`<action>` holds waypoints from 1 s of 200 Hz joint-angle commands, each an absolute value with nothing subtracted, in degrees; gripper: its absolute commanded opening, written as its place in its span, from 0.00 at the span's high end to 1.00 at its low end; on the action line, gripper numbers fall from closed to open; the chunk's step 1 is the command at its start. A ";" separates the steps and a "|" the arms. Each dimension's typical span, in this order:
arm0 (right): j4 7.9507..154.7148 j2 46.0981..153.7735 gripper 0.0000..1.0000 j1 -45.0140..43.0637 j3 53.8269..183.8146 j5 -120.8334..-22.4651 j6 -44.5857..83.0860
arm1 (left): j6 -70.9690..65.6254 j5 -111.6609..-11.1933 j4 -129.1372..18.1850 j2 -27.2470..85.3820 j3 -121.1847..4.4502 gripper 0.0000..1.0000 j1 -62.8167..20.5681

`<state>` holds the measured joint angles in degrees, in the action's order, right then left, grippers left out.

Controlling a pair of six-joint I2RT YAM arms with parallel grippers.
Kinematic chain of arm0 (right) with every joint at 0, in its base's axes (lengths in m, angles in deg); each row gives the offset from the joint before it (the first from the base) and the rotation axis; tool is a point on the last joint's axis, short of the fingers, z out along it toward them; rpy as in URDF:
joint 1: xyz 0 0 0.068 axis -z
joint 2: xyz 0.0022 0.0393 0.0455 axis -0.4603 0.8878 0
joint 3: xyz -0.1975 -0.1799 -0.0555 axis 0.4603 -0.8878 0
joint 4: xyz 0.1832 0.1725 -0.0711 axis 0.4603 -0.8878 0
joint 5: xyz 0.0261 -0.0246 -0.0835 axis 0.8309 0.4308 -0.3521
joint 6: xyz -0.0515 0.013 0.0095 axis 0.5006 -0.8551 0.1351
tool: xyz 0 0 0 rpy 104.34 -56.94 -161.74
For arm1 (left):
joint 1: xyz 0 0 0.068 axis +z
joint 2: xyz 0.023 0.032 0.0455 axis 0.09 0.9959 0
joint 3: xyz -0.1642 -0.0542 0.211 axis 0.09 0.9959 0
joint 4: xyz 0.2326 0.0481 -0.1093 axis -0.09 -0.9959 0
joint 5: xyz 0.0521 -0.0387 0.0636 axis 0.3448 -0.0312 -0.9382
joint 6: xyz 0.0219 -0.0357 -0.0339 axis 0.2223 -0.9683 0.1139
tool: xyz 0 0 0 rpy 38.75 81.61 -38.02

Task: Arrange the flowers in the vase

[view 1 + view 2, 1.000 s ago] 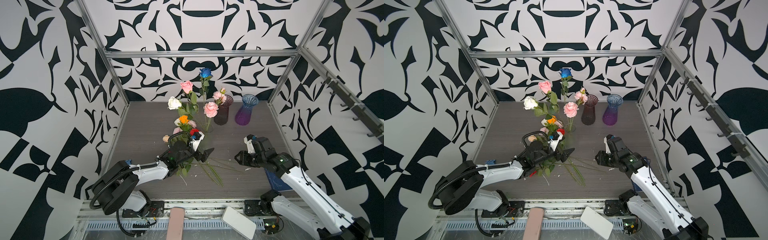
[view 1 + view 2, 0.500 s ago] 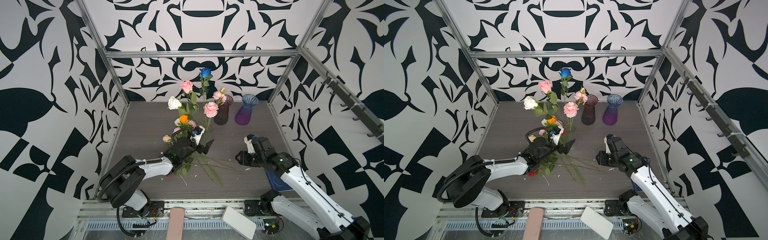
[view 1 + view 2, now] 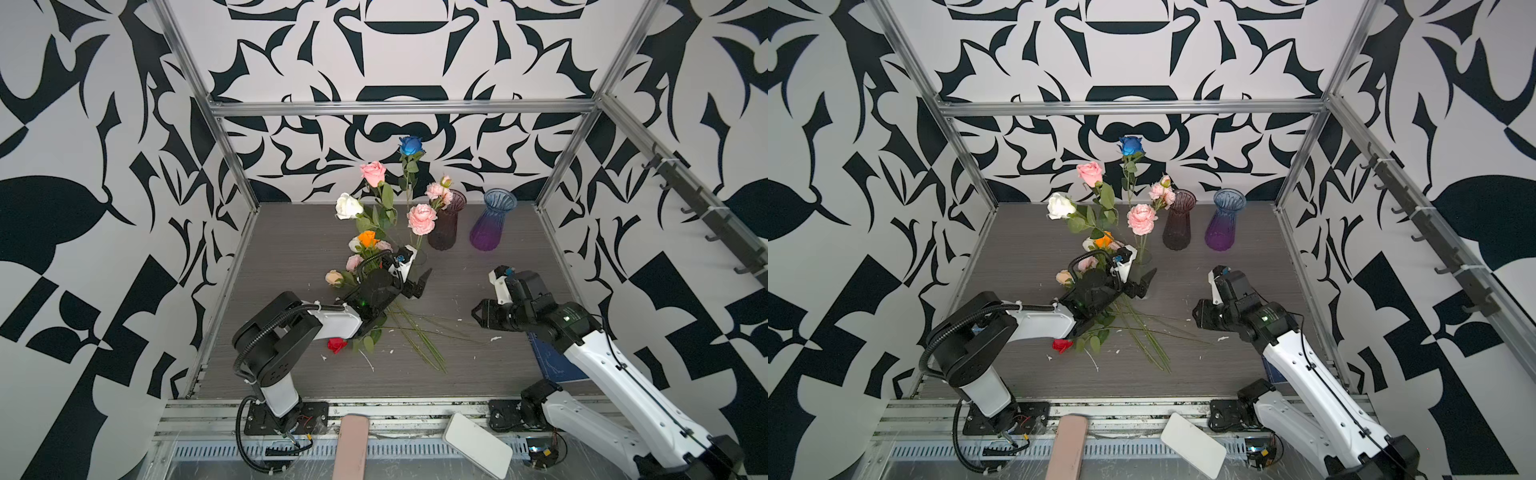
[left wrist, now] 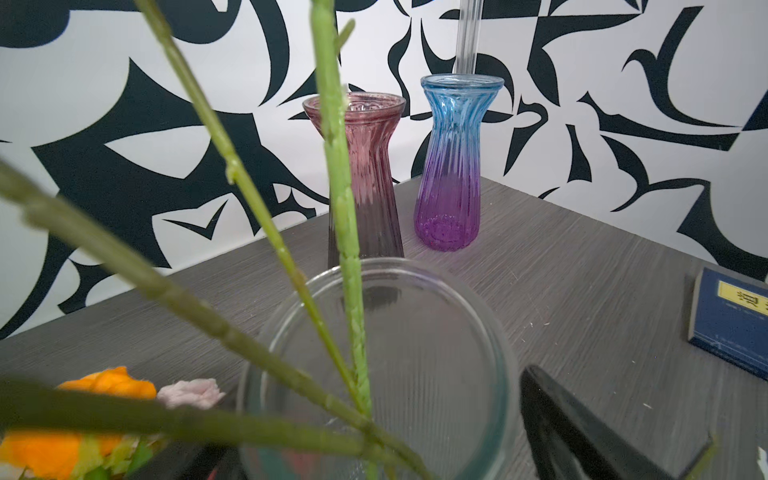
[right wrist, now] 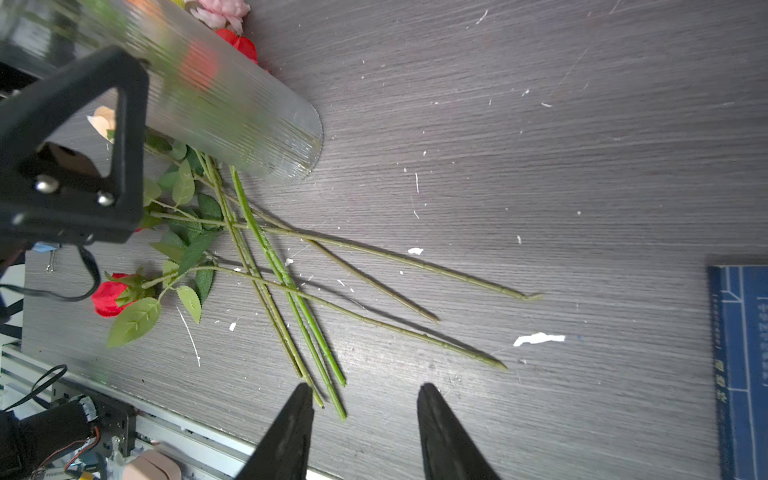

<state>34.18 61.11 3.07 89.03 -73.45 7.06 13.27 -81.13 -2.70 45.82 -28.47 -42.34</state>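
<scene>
Your left gripper (image 3: 417,282) has its jaws spread wide on either side of the clear vase (image 4: 390,266). The vase stands just past the centre of the table (image 3: 478,374) toward 12 o'clock. Nothing is clamped, and I can't tell whether a finger touches the glass. Your right gripper (image 5: 365,388) hangs at 3 o'clock, jaws partly apart and empty, well above the tips of the loose stems (image 5: 291,291).

The white rose (image 3: 348,205), the blue rose (image 3: 410,145) and some pink ones stand in the vase. The others lie flat at 7 o'clock of it, stems fanning toward 5 o'clock, with the red rose (image 5: 109,297) nearest you.

The vase looks top-heavy (its tall stems lean toward 11 o'clock), so an off-centre squeeze or a nudge could tip it that way. Closing could also trap a standing stem against the rim. The loose stems cross one another, so a pinch at the tips may lift two. A long stem swung toward 1 o'clock could strike the burgundy vase (image 3: 445,224) or the blue-purple vase (image 3: 492,226).
</scene>
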 commanded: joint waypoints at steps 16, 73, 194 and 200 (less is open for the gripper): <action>31.90 59.81 0.55 3.35 91.19 -74.84 8.62 | 11.59 -82.89 8.98 49.99 -27.75 0.07 -41.99; 30.65 62.65 0.55 3.34 94.47 -74.80 10.67 | 11.13 -82.80 11.55 53.52 -28.83 0.09 -41.86; 30.54 66.49 0.55 3.40 97.29 -73.36 12.21 | 12.04 -79.02 13.49 55.94 -30.14 0.40 -40.07; 30.56 66.58 0.55 3.37 97.37 -73.35 12.19 | 12.17 -78.61 13.21 56.08 -30.67 0.40 -39.79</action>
<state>30.57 66.33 3.07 94.82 -73.78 11.61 11.63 -80.43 10.61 54.56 -28.50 -40.96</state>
